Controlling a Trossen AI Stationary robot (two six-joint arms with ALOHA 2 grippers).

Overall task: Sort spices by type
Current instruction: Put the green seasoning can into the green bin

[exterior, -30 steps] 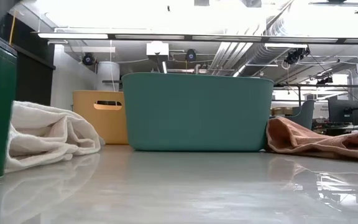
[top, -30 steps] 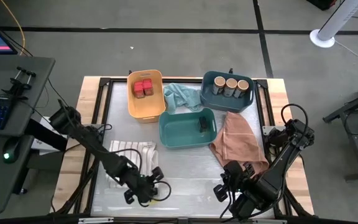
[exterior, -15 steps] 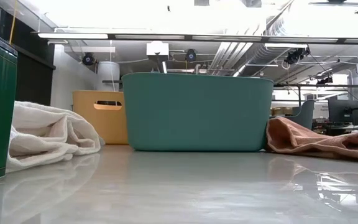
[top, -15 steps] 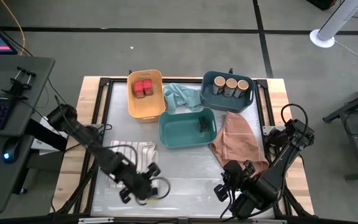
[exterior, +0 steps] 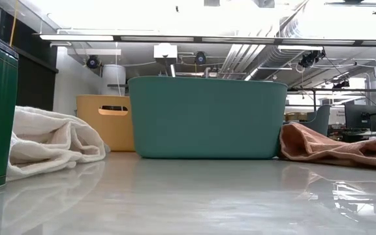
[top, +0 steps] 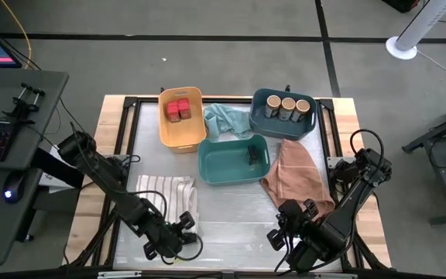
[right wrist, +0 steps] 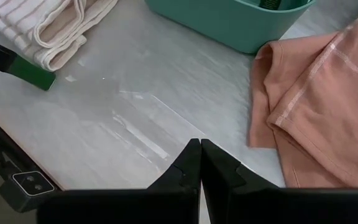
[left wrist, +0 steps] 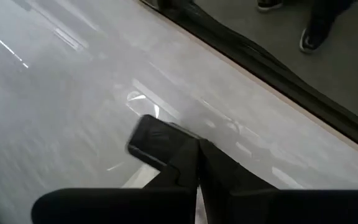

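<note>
Red-topped jars [top: 178,109] in the yellow bin [top: 181,136], three tan-lidded round jars [top: 287,107] in the dark blue bin [top: 285,126], one black-lidded green tin [top: 252,154] in the teal bin [top: 231,174] at mid worktop [top: 231,221]. Striped white cloth [top: 169,192] and pink cloth [top: 294,177] flanking the teal bin. Left claw [top: 167,242] low by the near edge, closed, empty. Right claw [top: 291,234] closed, empty, beside the pink cloth.

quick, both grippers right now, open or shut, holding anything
left gripper: shut, holding nothing, low over the table's near edge.
right gripper: shut, holding nothing, near the peach cloth.
</note>
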